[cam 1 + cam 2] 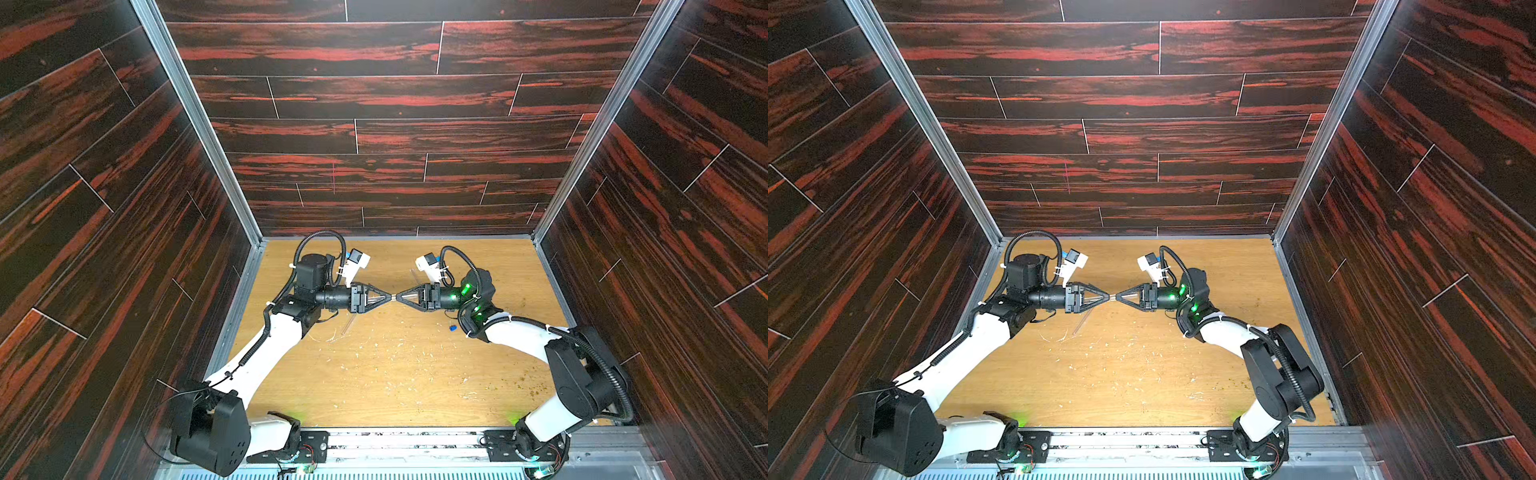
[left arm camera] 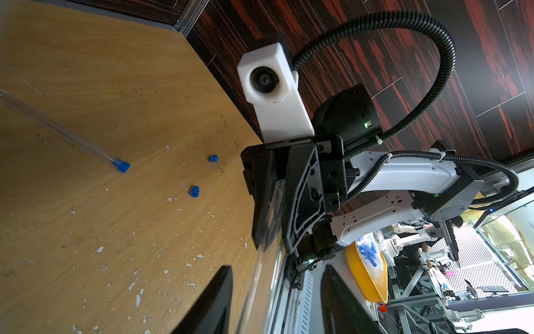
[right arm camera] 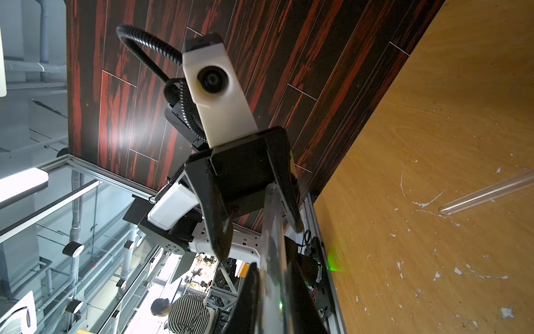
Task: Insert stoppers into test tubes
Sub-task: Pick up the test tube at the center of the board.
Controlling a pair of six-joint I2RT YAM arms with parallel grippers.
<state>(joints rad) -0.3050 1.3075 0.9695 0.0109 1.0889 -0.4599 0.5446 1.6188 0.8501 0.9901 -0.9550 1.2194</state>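
In both top views my two grippers meet tip to tip above the middle of the table. My right gripper is shut on a clear test tube. The tube's free end reaches between the spread fingers of my left gripper, which is open around the tube. In the left wrist view a second test tube lies on the table with a blue stopper in its end. Two loose blue stoppers lie near it. A third tube lies bare on the table.
Pale debris specks are scattered over the wooden tabletop. Dark wood-patterned walls close in the back and both sides. A yellow bowl holding a bag of blue stoppers sits beyond the table's front rail.
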